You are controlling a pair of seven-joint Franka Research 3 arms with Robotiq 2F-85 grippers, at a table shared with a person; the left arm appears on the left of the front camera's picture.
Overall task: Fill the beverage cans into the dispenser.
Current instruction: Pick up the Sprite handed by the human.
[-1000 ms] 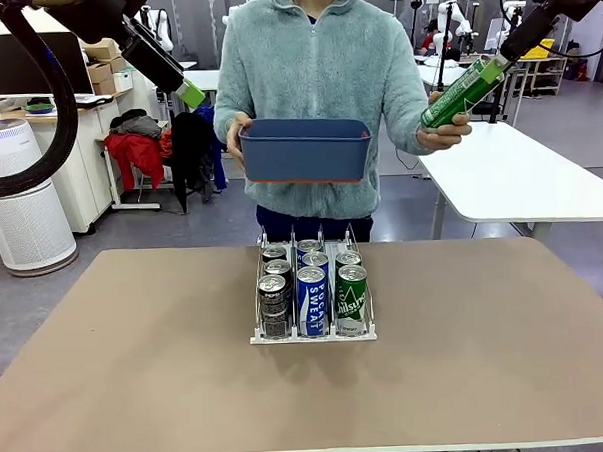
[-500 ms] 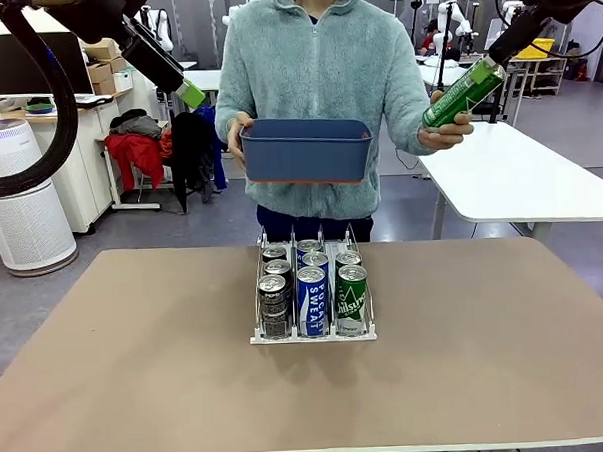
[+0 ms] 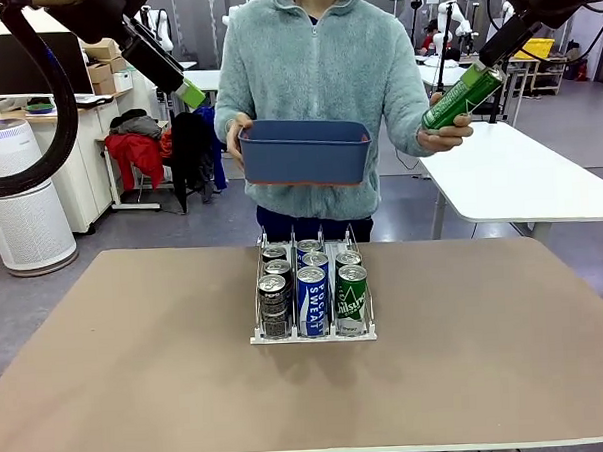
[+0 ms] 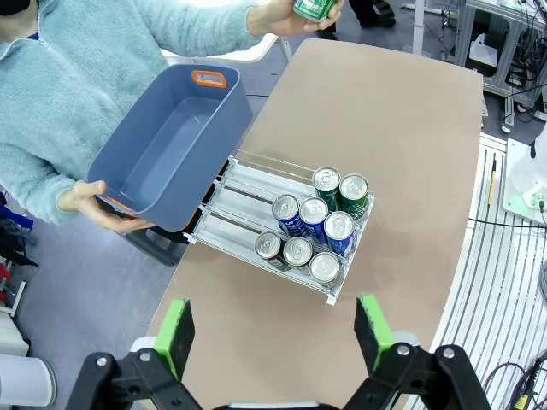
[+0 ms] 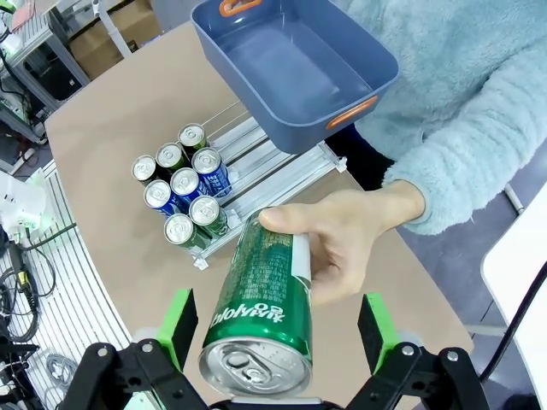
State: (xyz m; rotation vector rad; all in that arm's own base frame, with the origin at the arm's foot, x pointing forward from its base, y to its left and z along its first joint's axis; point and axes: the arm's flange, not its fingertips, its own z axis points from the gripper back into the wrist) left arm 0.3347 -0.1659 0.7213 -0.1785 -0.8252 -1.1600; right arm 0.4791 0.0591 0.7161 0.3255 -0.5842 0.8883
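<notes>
A white-based wire dispenser stands mid-table with several cans packed at its near end: dark, blue-and-white and green. From above, the dispenser shows bare lanes behind the cans. A person's hand holds out a green can, tilted, at the upper right. My right gripper is open at the can's silver top; its green pads flank the green can without touching, above the dispenser. My left gripper hangs high at the upper left, open, with nothing between its pads.
The person's other hand holds an empty dark blue bin over the dispenser's far end, and the bin overhangs the table edge. The brown table spreads wide on both sides. A white table stands behind at the right.
My right gripper has shifted left, closing in over the top of the green can. The left arm, bin and dispenser are still.
</notes>
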